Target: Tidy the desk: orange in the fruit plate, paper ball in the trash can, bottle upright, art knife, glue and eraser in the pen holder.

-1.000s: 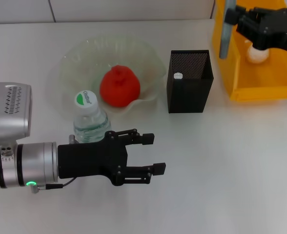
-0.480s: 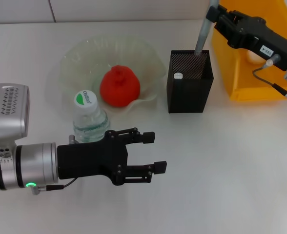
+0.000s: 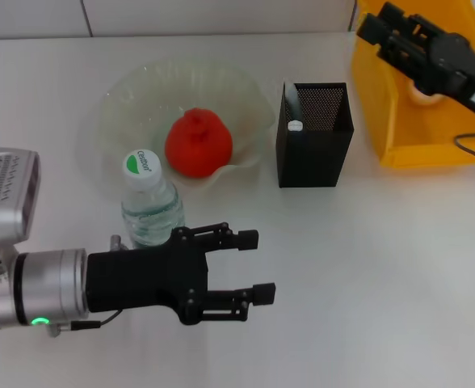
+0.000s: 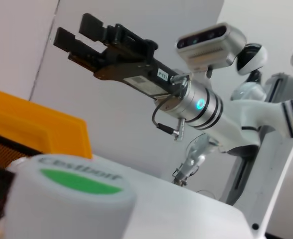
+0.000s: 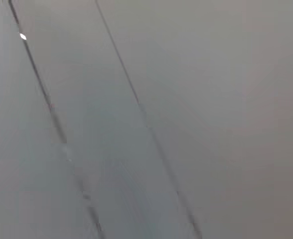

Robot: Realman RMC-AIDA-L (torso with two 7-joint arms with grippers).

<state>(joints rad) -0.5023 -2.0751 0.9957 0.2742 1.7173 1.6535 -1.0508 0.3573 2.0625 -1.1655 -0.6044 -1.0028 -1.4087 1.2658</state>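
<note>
right gripper (image 3: 383, 26) empty, fingers apart, over yellow plastic trash can (image 3: 391, 121) | left gripper (image 3: 245, 263) spread beside upright clear bottle (image 3: 150, 202) | red-orange orange (image 3: 198, 144) in pale-green glass fruit plate (image 3: 124, 97) | grey art knife (image 3: 291, 103) in black mesh pen holder (image 3: 314, 153) | likely nearly done

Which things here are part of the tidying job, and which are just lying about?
Job: orange, fruit plate, bottle, pen holder, trash can, paper ball, left gripper, right gripper.
Lying about: nothing visible.
</note>
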